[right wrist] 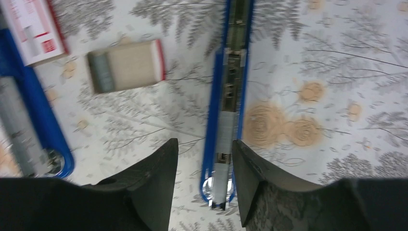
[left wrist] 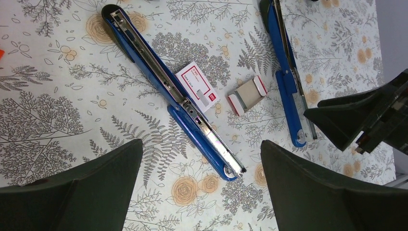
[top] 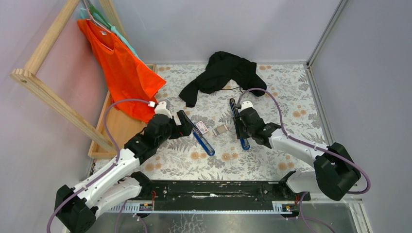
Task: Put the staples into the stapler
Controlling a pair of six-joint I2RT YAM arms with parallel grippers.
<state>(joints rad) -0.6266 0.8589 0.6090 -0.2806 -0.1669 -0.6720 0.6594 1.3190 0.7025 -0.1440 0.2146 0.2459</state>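
Two long blue staplers lie opened out on the floral cloth, one on the left (top: 203,141) (left wrist: 173,91) and one on the right (top: 239,124) (right wrist: 231,96). Between them lie the white-and-red staple box (top: 202,128) (left wrist: 198,91) (right wrist: 33,29) and its small grey tray of staples (top: 221,129) (left wrist: 247,95) (right wrist: 126,65). My left gripper (top: 187,124) (left wrist: 202,192) is open wide and empty, above the left stapler's far end. My right gripper (top: 242,133) (right wrist: 204,168) is open and straddles the right stapler's near end, with its right finger (right wrist: 250,178) close against it.
A black garment (top: 221,73) lies at the back of the table. An orange shirt (top: 124,73) hangs from a wooden rack (top: 53,102) at the left, over a wooden base (top: 119,128). Walls close the back and right sides.
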